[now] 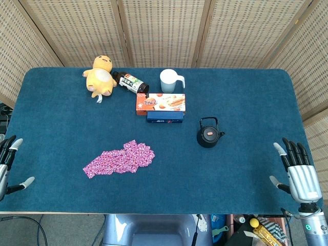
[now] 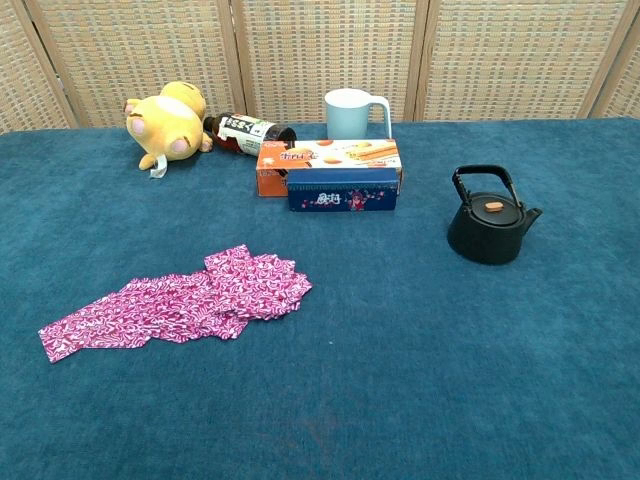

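Note:
My left hand (image 1: 7,164) shows at the left edge of the head view, fingers apart, holding nothing, beside the table's near-left edge. My right hand (image 1: 297,171) hovers at the near-right corner, fingers spread and empty. Neither hand shows in the chest view. A pink patterned cloth (image 1: 120,158) (image 2: 180,300) lies crumpled on the blue table (image 1: 230,179), nearest my left hand. A black teapot (image 1: 208,132) (image 2: 490,218) stands right of centre, nearest my right hand.
At the back lie a yellow plush toy (image 1: 100,75) (image 2: 165,122), a dark bottle on its side (image 1: 131,82) (image 2: 248,133), a pale mug (image 1: 170,80) (image 2: 353,113), an orange snack box (image 1: 160,102) (image 2: 330,158) and a blue box (image 1: 164,117) (image 2: 342,190). Wicker screens (image 1: 164,31) stand behind.

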### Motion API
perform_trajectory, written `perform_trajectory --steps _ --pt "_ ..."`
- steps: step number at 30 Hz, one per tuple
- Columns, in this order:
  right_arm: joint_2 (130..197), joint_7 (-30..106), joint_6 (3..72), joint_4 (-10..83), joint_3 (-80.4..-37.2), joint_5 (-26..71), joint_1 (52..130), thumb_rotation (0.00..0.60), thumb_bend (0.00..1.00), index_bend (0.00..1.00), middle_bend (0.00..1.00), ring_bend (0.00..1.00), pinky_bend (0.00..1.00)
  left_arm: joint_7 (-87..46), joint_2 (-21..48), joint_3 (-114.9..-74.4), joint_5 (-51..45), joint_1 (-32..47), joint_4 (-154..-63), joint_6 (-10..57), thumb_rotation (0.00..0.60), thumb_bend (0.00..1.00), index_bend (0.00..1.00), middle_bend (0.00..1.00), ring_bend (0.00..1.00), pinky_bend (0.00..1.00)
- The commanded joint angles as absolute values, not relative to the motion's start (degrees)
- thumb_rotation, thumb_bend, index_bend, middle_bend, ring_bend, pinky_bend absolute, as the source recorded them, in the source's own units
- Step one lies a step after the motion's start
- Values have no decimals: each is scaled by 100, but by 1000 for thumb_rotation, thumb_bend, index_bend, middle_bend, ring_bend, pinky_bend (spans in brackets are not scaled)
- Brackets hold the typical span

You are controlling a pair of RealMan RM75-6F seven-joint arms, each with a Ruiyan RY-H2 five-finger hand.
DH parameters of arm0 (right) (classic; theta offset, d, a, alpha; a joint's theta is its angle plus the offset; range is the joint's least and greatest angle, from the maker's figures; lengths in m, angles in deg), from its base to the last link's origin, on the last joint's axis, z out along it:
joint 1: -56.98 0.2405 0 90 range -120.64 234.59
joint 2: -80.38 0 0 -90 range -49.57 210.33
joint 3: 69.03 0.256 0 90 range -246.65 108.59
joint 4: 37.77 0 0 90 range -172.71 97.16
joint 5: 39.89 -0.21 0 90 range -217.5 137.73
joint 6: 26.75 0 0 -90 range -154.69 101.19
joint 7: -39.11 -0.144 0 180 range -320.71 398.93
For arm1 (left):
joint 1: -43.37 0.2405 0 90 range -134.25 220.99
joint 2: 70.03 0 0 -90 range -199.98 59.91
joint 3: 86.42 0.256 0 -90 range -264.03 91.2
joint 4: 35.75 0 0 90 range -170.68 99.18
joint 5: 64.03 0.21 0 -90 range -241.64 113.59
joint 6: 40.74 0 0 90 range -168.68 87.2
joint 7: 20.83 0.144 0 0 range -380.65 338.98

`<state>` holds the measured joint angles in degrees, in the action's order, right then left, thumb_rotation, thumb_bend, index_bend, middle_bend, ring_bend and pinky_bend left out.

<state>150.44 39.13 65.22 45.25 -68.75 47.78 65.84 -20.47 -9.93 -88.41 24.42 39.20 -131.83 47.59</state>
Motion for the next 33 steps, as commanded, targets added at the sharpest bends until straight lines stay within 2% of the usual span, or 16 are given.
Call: perform_trajectory --steps 1,10,13,16,18,21,26,31,33 --pt "15043 3906 6472 4501 -6862 4793 6580 600 0 0 0 0 0 -2048 -995 -8839 2442 3922 -13185 4758 600 32 0 0 0 0" --pt "14955 3670 6037 4608 -6729 5099 6977 600 16 20 0 0 0 -1961 -969 -8848 2457 3928 -13187 4784 600 32 0 0 0 0" --pt "14772 3500 5530 4844 -6515 5189 7463 600 89 100 0 0 0 -1930 -950 -8864 2414 3896 -13163 4718 600 32 0 0 0 0" --pt "14605 3429 4870 5056 -6209 5027 7986 600 187 224 0 0 0 -1911 -937 -8891 2345 3883 -13151 4680 600 32 0 0 0 0" --pt "14688 3620 4543 4953 -5985 4861 8294 600 263 304 0 0 0 -1874 -924 -8917 2291 3880 -13137 4675 600 32 0 0 0 0" --pt "14837 3721 4054 4852 -5773 4546 8638 600 344 375 0 0 0 -1790 -894 -8938 2248 3873 -13121 4666 600 32 0 0 0 0" --pt "15186 3873 3118 4718 -5395 3649 9215 600 402 419 0 0 0 -1758 -864 -8944 2211 3859 -13105 4625 600 32 0 0 0 0" --pt "15500 4217 2648 4653 -5225 2945 9550 600 423 439 0 0 0 -1774 -839 -8966 2124 3832 -13058 4544 600 32 0 0 0 0" --pt "15617 4438 2539 4595 -5206 2704 9660 600 461 466 0 0 0 -1780 -831 -8970 2108 3818 -13046 4514 600 32 0 0 0 0"
